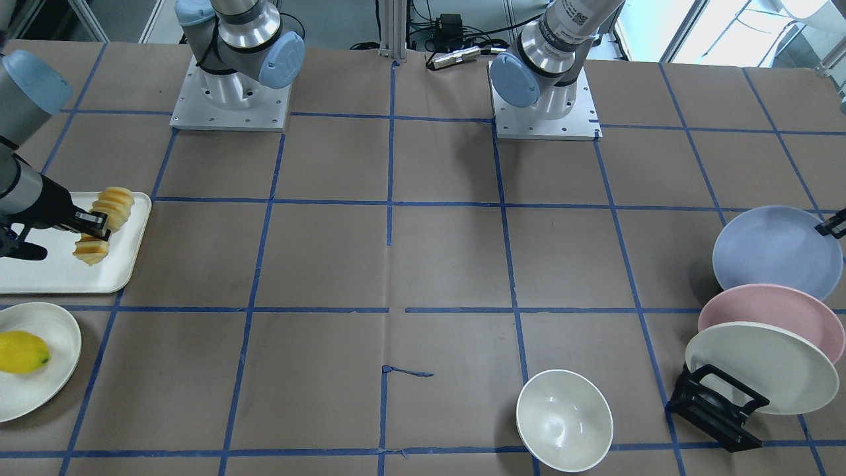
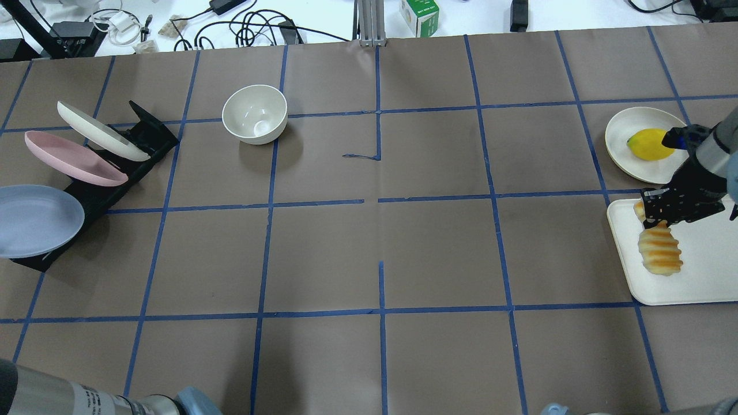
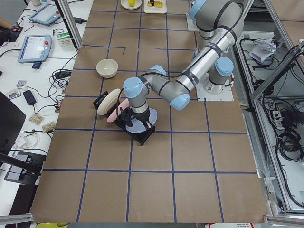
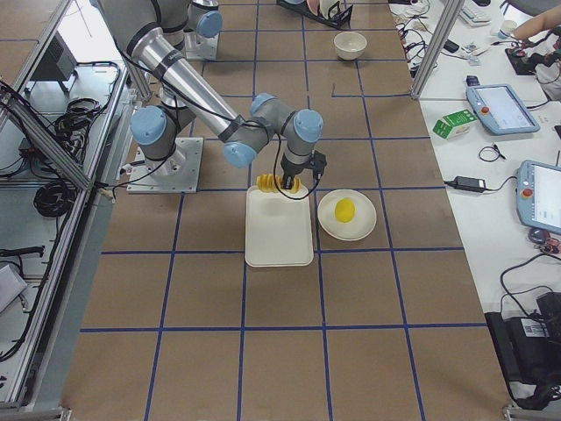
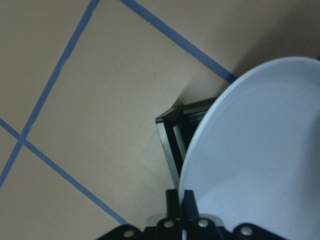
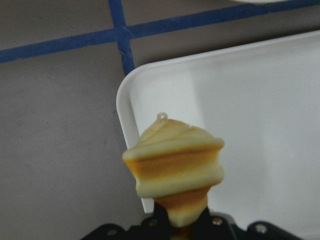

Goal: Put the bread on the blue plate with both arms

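My right gripper (image 2: 663,212) is shut on the bread (image 2: 660,251), an orange-topped ridged loaf, at about its middle. It holds the loaf over the near corner of a white tray (image 2: 686,282). The right wrist view shows the bread (image 6: 175,165) end-on above the tray (image 6: 260,115). The blue plate (image 2: 34,219) leans in a black rack (image 2: 141,150) at the table's left end. In the left wrist view my left gripper (image 5: 180,199) is closed on the rim of the blue plate (image 5: 260,150). In the front view only its tip (image 1: 834,225) shows, by the plate (image 1: 773,251).
A pink plate (image 1: 767,311) and a cream plate (image 1: 760,367) lean in the same rack (image 1: 717,406). A white bowl (image 2: 255,113) stands on the far side of the table. A lemon (image 2: 648,144) lies on a cream plate (image 2: 625,124) beside the tray.
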Available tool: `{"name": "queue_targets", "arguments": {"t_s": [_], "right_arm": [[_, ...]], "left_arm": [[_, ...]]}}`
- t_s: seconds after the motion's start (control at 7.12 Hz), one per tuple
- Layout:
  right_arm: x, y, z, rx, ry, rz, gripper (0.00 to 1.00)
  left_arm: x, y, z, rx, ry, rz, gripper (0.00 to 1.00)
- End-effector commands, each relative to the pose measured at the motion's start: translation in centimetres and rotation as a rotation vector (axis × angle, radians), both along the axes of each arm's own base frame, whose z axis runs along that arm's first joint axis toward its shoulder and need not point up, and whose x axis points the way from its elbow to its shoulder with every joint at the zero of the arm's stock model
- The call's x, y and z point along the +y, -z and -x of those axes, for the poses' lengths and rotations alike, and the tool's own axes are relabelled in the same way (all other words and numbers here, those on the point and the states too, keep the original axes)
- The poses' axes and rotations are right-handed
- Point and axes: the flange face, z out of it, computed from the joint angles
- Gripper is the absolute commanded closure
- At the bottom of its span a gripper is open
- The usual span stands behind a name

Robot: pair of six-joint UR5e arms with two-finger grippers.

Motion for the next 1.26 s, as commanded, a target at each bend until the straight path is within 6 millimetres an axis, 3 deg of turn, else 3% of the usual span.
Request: {"name": "queue_targets", "arguments": {"t_s": [0.0,0.14,0.28,0.56,0.7,0.98,1.12], "right_arm": [[-3.4,-8.1,0.3,-0.005,-0.02,0.005,1.0],[-5.4,-10.6,-1.6,-0.004,-0.005,0.043,1.0],[-6.9,-11.9,-5.6,-0.011,0.004,0.077,1.0],[-8.4,-11.5,-15.7,-0.04,0.069,0.076,1.0],[-8.7,-11.7,-19.5,-0.06,0.081,0.082,1.0],[-8.2,-12.0,-25.4,-0.042,0.073,0.076,1.0],[-7.9,-11.8,-28.1,-0.045,0.072,0.074,1.0]], "left_arm": [[1.0,-0.7,2.8,0.125,0.198,-0.141,1.0],[-0.6,-1.0,6.5,0.166,0.277,-0.139,1.0],[-2.0,-1.1,13.8,0.255,0.374,-0.201,1.0],[-6.0,-0.2,26.4,0.429,0.432,-0.075,1.0],[-7.6,0.4,32.4,0.479,0.37,-0.029,1.0],[-8.4,2.6,45.8,0.536,0.347,0.051,1.0],[-8.3,5.1,51.6,0.497,0.343,0.143,1.0]]}}
